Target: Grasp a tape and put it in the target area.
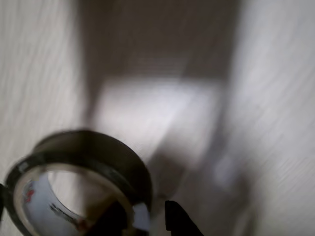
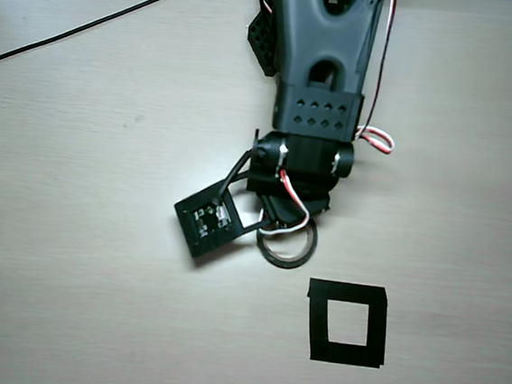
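One tape roll (image 2: pixel 285 247) at the open gripper (image 2: pixel 275 230), up and to the left of the black square outline (image 2: pixel 346 322) in the overhead view, apart from it. Blurred in the wrist view, one fingertip (image 1: pixel 179 221) beside the roll.

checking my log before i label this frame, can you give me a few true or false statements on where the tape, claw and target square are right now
1. The tape roll lies inside the black square outline. False: in the overhead view it sits outside it, up and to the left.
2. The claw is at the tape roll. True.
3. The black square outline has nothing inside it. True.
4. The tape roll is bright yellow. False: in the wrist view it is dark with a pale inner core.
5. A black cable runs across the upper left of the table in the overhead view. True.
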Action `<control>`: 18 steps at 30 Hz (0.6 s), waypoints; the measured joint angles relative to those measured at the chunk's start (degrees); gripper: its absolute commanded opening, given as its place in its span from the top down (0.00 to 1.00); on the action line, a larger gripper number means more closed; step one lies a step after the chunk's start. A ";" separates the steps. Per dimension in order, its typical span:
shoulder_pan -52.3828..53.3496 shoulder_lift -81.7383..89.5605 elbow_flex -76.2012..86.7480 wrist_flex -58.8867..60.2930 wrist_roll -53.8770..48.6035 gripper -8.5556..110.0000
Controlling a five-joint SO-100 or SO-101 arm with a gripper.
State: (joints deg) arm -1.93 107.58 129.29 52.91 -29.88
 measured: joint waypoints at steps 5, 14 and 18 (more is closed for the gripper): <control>-0.70 -0.62 0.00 -0.62 -0.70 0.93; -4.66 -2.99 -14.68 10.63 -2.29 0.93; -6.59 -7.56 -22.76 13.71 -2.37 0.93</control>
State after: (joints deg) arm -8.53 100.02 106.52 66.62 -32.26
